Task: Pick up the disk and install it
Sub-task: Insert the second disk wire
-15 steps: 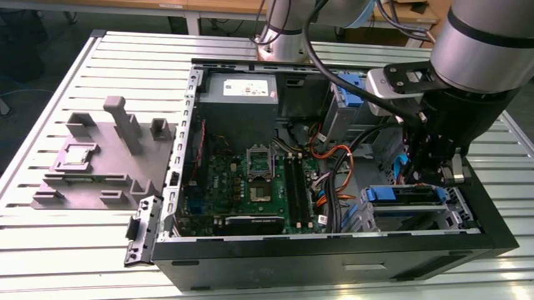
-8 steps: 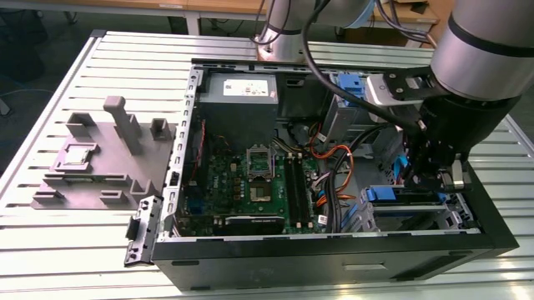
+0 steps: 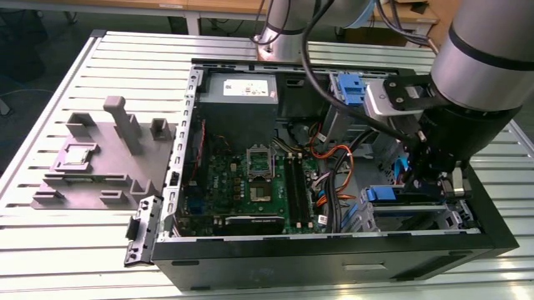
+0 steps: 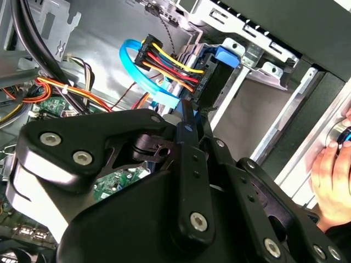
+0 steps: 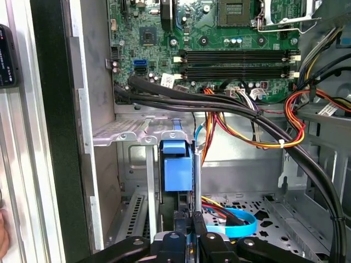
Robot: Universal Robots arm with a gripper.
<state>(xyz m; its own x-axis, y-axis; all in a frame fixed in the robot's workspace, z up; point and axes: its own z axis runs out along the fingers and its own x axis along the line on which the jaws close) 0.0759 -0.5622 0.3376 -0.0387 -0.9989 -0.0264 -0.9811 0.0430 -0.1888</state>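
The disk [image 5: 176, 167] stands on edge in its blue carrier, inside the silver drive cage [image 5: 123, 131] at the front corner of the open computer case [image 3: 334, 250]. My gripper [image 5: 186, 222] reaches down into that corner and is shut on the disk's near edge, one black finger on each face. In the second wrist view the fingers [image 4: 193, 159] meet at the disk [image 4: 226, 55], whose blue end sits against the cage rails. In the exterior view the gripper [image 3: 434, 184] hangs over the disk [image 3: 382, 194] at that view's lower right.
Orange, red and yellow cables [image 5: 247, 131] and a blue ribbon cable [image 5: 241, 219] run close beside the cage. The motherboard [image 3: 250, 181] covers part of the case floor. A grey fixture block [image 3: 92, 156] sits on the slatted table. A person's hand [image 4: 329, 175] rests outside the case wall.
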